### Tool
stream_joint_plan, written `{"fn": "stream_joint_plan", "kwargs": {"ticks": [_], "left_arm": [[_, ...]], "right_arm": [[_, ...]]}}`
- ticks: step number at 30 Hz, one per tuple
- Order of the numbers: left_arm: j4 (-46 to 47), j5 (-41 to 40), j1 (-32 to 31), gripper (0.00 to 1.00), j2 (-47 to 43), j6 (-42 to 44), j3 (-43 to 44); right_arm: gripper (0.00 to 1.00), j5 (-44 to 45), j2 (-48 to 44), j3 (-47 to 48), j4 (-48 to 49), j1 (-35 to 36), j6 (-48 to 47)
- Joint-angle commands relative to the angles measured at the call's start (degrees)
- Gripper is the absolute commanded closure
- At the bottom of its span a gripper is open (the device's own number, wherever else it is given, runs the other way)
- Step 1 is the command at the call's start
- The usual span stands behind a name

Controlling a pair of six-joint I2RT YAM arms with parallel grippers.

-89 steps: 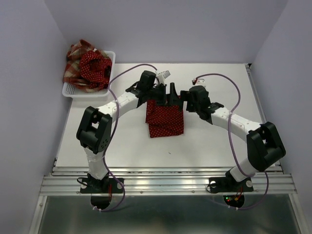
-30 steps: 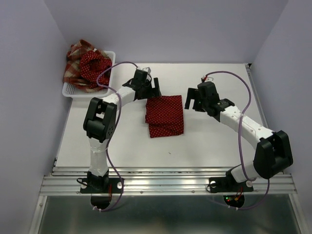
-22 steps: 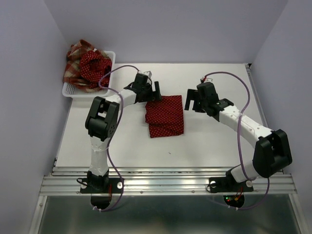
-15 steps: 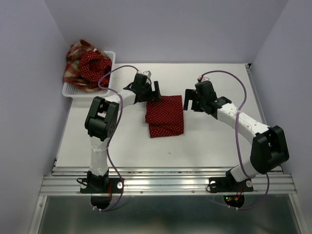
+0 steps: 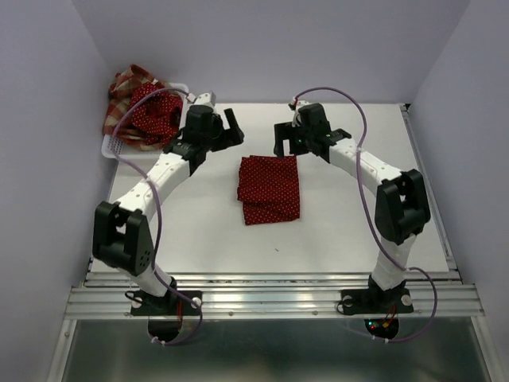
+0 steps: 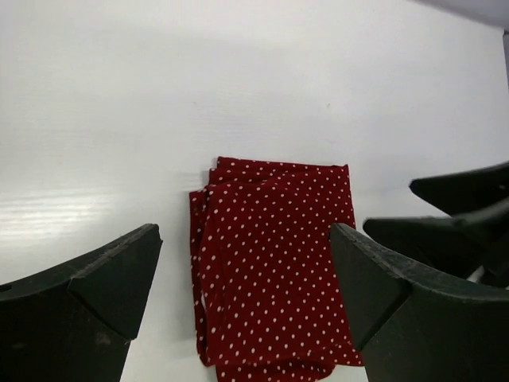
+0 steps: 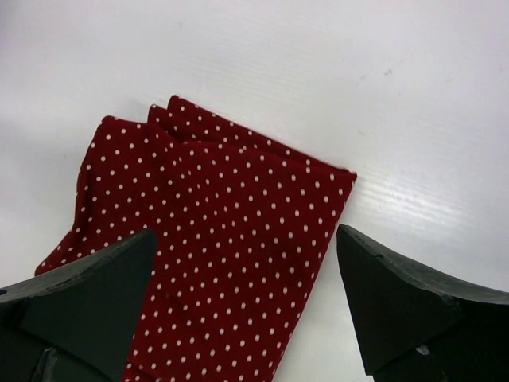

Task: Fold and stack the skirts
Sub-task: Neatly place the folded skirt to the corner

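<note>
The folded polka-dot skirt point(image 5: 270, 189) lies flat in the middle of the surface point(image 5: 358, 231), touched by neither arm, so we judge the first fold done. Just beyond its far edge the left jaws and right jaws have pulled back from it, both spread wide and empty. Farther off, at far left, the white mesh basket point(image 5: 114, 148) holds the second polka-dot skirt point(image 5: 153, 111) and the plaid skirt point(image 5: 121, 86), and the left arm point(image 5: 163, 171) has swung toward them

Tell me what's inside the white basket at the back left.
A crumpled dotted red skirt and a plaid skirt, both overflowing the basket. They cover its floor, so anything underneath is hidden.
</note>
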Motion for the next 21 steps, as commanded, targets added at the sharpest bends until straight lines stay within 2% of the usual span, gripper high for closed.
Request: {"fn": "stream_joint_plan", "kwargs": {"ticks": [1, 6, 7, 11, 17, 21], "left_arm": [[0.3, -6.1, 2.0, 0.01, -9.5, -4.0, -9.7], [1.0, -6.2, 1.9, 0.01, -15.9, -4.3, -18.2], [1.0, -6.5, 1.9, 0.01, -16.6, -4.4, -19.1], [1.9, -6.1, 2.0, 0.01, -18.8, -5.4, -22.2], [2.1, -5.2, 2.0, 0.01, -19.5, -5.4, -22.5], [2.7, -4.0, 2.0, 0.01, -19.6, -5.4, -22.9]], "right_arm": [[0.0, -7.9, 7.2, 8.4, 1.4, 0.1, -7.8], [0.0, -11.9, 16.9, 19.7, -1.1, -1.0, -9.1], [0.0, -13.5, 20.9, 24.7, -2.5, -1.5, -8.8], [0.0, -17.2, 27.3, 30.4, -5.9, -1.5, -6.9], [0.0, -16.8, 29.3, 28.1, -5.9, -1.5, -1.7], [0.0, -19.2, 27.9, 22.7, -5.8, -2.8, 2.3]]}}
